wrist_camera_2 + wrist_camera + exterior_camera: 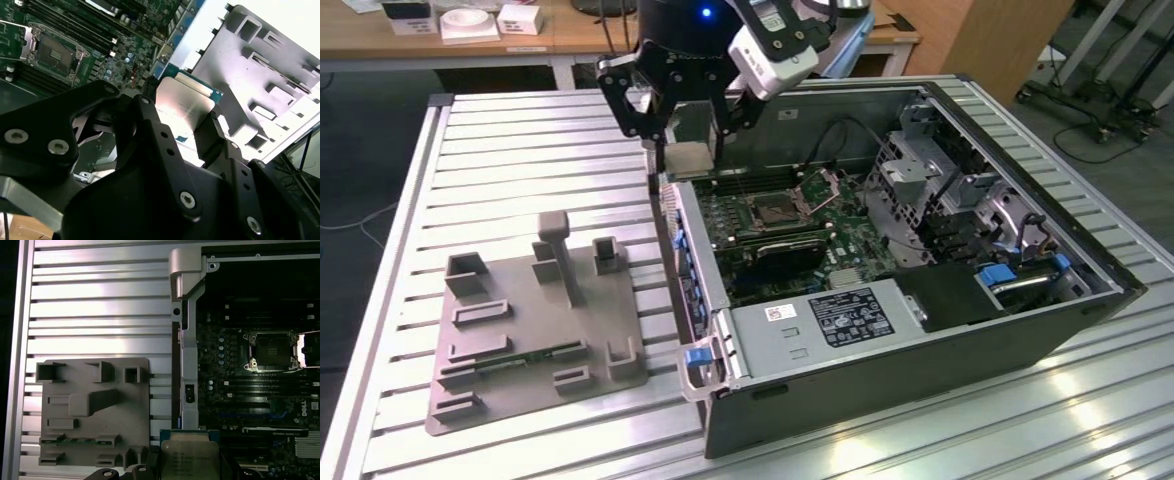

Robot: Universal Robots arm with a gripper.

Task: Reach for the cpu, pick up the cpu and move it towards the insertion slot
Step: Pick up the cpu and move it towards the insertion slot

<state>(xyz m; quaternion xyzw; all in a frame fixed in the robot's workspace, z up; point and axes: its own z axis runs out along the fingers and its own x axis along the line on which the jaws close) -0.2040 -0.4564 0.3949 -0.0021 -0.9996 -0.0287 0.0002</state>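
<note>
One cpu (190, 460) in claw (691, 150), above case wall (678, 235).

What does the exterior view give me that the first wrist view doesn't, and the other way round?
Exterior view alone: the arm's hand raised above the far end of the left wall of the open computer case, plus the desk behind. First wrist view alone: the cpu's printed silver top seen straight on, over the case wall. Shared: the cpu held in the hand, the grey tray with the green memory stick still in it, and the insertion slot with its bracket swung open, off to one side of the cpu.
</note>
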